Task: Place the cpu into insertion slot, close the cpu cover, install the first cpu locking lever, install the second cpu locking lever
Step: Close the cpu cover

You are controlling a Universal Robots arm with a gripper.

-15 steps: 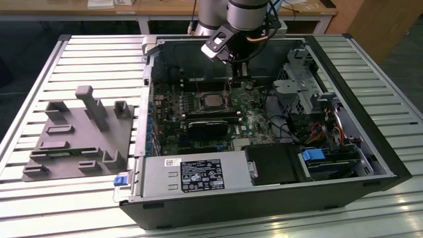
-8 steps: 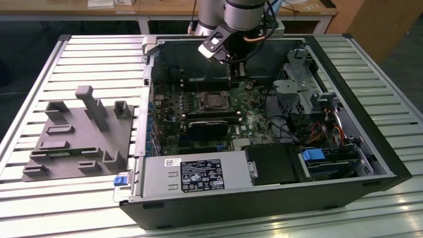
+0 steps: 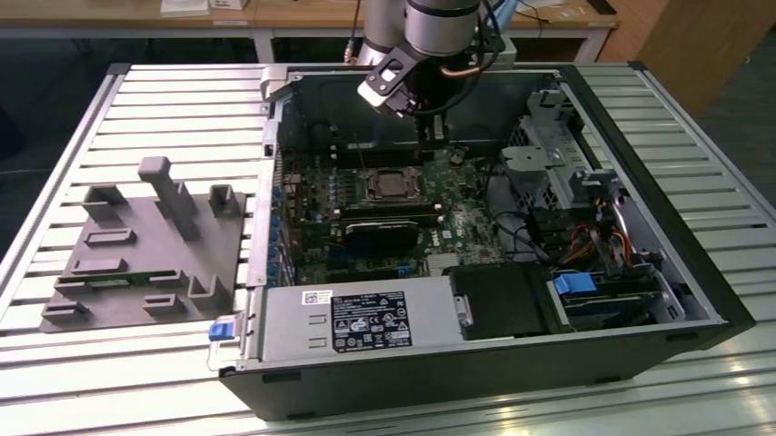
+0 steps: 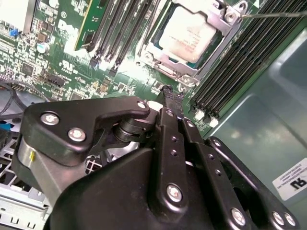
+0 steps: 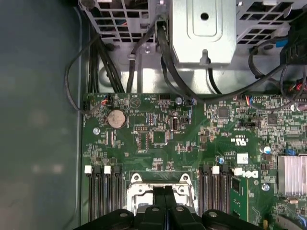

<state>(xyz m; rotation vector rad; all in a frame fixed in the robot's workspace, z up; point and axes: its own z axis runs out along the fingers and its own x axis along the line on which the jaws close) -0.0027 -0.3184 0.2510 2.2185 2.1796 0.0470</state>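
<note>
The cpu (image 4: 189, 31) lies flat in the insertion slot (image 4: 160, 67), its dull silver top facing up. The cpu cover (image 4: 225, 21) frames the chip and looks lowered around its edges. A thin metal lever rod (image 4: 273, 14) runs out from the socket's corner. My gripper (image 4: 171, 96) hangs just beside the socket's edge, fingers pressed together with nothing between them. In the first wrist view the shut gripper (image 5: 164, 192) sits over the socket frame (image 5: 136, 189). In the exterior view the gripper (image 3: 427, 141) hovers inside the case, a little behind the socket (image 3: 391, 184).
Long black memory slots (image 4: 240, 62) flank the socket on both sides. Cables (image 5: 165, 57) and a metal drive cage (image 5: 204, 28) stand past the motherboard. The case's power supply (image 3: 363, 322) sits at the front. A grey fixture (image 3: 140, 245) lies on the table at the exterior view's left.
</note>
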